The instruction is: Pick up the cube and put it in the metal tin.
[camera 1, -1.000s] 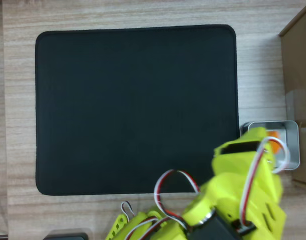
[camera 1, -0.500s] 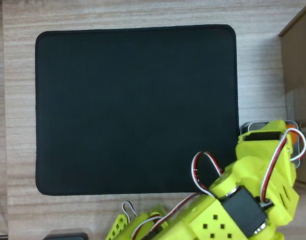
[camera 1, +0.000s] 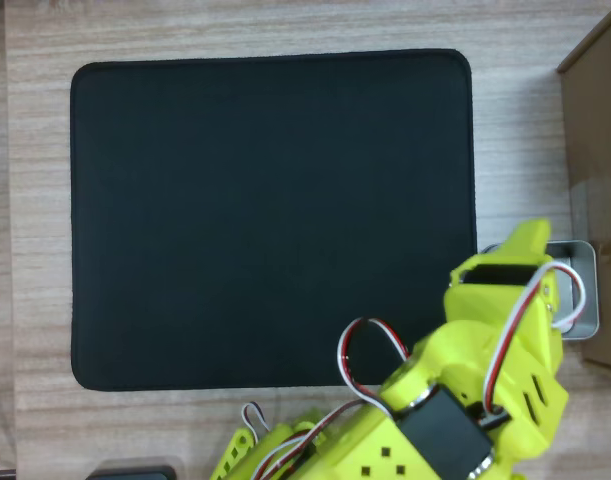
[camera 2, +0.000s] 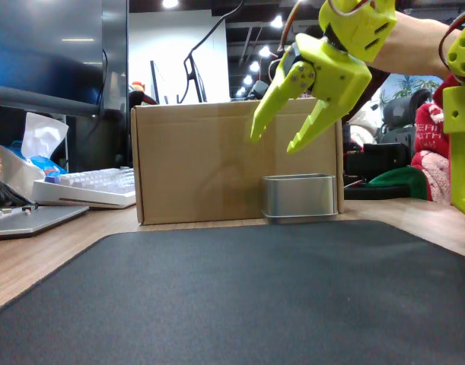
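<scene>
In the fixed view my yellow gripper hangs open a little above the metal tin, fingertips pointing down and left, with nothing between them. The tin is a shiny low silver box standing on the wood just behind the black mat. From overhead, my arm covers most of the tin, of which the right rim shows. The cube is hidden in both views.
A brown cardboard box stands right behind the tin, and overhead it lies at the right edge. The black mat covers the middle of the table. A keyboard and tissues sit at the far left.
The orange cube showed at my fingertips over the tin in both earlier frames and is out of sight now. My arm swung right, then back left a little.
</scene>
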Action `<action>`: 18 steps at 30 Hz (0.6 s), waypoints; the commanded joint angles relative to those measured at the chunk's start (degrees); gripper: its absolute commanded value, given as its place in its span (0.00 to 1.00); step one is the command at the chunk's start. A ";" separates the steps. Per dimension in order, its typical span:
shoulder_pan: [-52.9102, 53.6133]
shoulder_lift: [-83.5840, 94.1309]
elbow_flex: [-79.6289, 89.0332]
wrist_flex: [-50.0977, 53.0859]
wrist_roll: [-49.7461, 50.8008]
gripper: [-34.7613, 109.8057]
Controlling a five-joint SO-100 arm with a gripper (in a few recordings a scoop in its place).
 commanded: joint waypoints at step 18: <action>-27.25 25.40 3.43 5.27 24.70 0.34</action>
